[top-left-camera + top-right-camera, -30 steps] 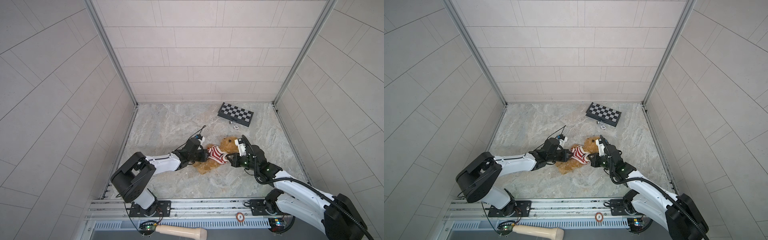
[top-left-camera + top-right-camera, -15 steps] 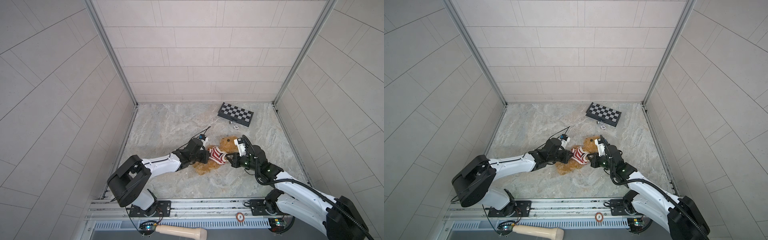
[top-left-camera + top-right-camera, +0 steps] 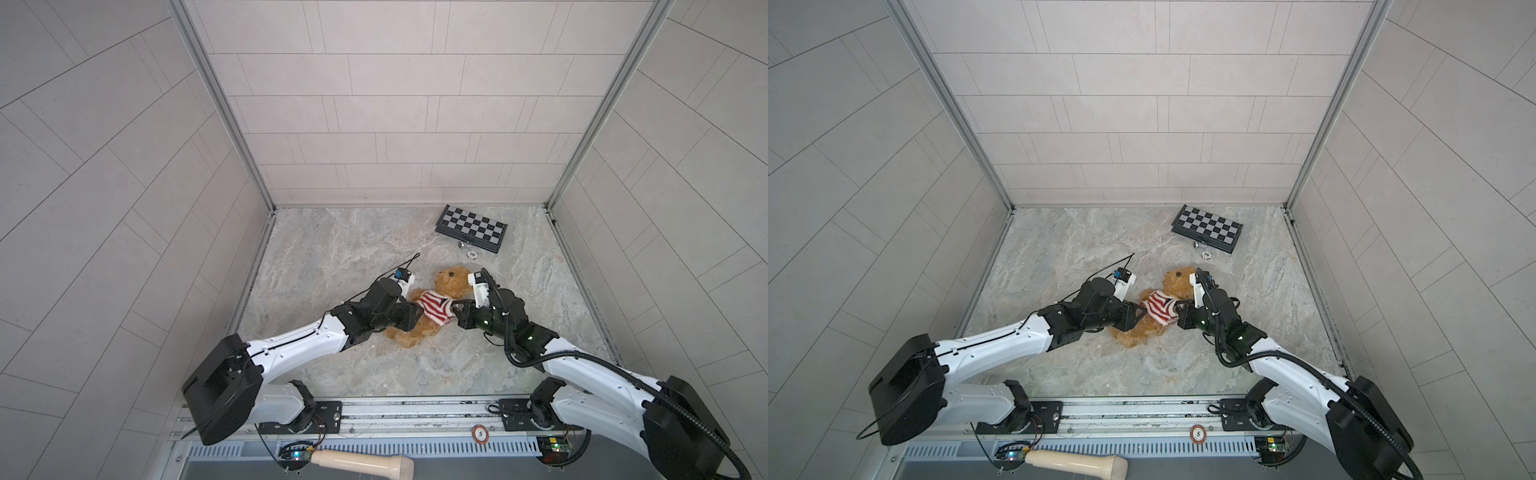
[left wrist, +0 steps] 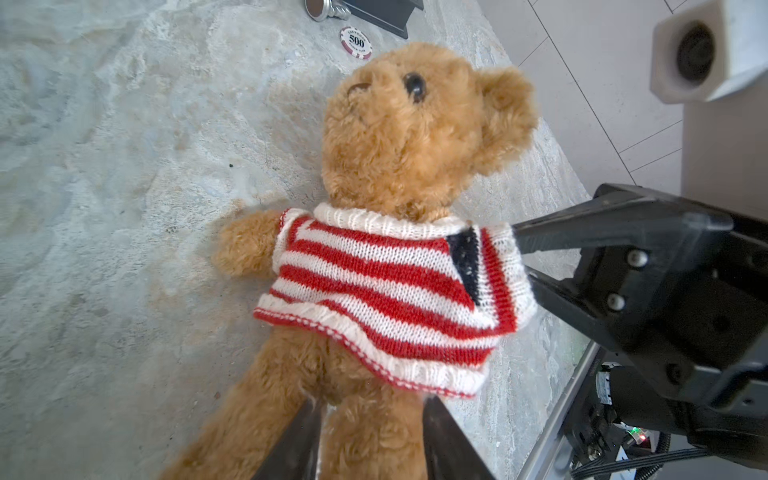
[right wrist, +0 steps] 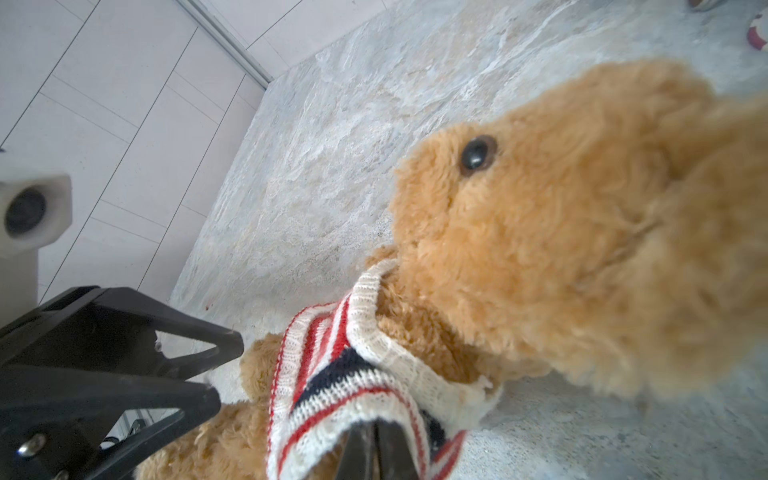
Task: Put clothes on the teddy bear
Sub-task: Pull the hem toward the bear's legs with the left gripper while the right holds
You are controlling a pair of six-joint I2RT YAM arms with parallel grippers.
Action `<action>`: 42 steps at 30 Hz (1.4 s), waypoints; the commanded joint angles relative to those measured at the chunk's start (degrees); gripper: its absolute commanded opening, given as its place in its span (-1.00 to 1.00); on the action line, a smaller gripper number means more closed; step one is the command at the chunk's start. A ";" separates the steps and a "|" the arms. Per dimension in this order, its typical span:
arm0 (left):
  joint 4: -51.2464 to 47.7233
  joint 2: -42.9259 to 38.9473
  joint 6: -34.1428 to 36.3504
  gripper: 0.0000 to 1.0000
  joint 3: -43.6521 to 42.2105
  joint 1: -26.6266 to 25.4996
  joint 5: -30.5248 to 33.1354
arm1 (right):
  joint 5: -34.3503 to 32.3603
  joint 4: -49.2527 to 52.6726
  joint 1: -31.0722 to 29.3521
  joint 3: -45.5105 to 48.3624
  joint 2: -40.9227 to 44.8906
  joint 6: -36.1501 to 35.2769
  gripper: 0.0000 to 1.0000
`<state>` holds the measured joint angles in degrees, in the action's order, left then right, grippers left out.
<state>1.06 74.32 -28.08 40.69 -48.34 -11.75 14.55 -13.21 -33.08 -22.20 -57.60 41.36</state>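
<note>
The right tool (image 5: 376,434) is pinched tight on a fold of the striped sweater (image 4: 374,282) at its shoulder edge, beside a navy patch. The left tool (image 4: 372,405) stands with jaws apart astride one leg of the teddy bear (image 3: 451,286), gripping nothing. The bear lies on its back on the marbled worktop (image 3: 332,249), on the robot's side of the chessboard (image 3: 471,228) and well apart from it, with its head toward the board. A poker chip (image 4: 355,42) lies between the bear's head and the chessboard, nearer the board.

The dressing looks close to done. The cream collar sits round the neck, the stripes cover the torso down to the hem, and one arm pokes out of its sleeve on the side away from the right tool. What appears left is the sleeve in the right tool's grip, and perhaps a tug to level the hem, which sits askew.

The bear's second arm is hidden behind the right tool in every view, so whether it has passed through its sleeve cannot be told. The back of the sweater is under the bear. The left wrist view cuts off the feet, and the right wrist view blurs the head. A small silvery object by the chip is too cropped to name.
</note>
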 commanded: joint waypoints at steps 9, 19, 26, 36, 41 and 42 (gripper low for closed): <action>-3.26 -10.73 -2.08 0.19 -4.77 0.13 1.55 | -5.31 -3.73 -0.92 -2.69 0.15 -0.01 -1.00; -3.12 -11.35 -1.66 0.22 -0.95 1.62 -2.57 | -5.56 -11.36 -2.80 -7.67 -9.97 1.20 -1.00; 3.24 -12.02 -8.37 0.13 -3.38 2.31 -3.14 | -7.20 -14.21 -2.79 -8.28 -12.82 1.04 -1.00; 2.18 -12.49 -11.32 0.39 -4.35 3.32 -1.47 | -7.08 -18.36 -3.58 -7.17 -13.54 2.58 -1.00; 5.54 -10.14 -13.49 0.21 -4.88 3.26 -2.07 | -6.56 -18.21 -3.83 -8.41 -14.76 2.90 -1.00; 6.86 -8.97 -14.30 0.16 -5.11 3.28 -2.62 | -6.61 -18.43 -3.92 -8.40 -15.05 3.10 -1.00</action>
<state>4.05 63.57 -40.60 36.56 -45.34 -13.80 8.49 -28.77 -36.49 -29.41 -72.07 43.38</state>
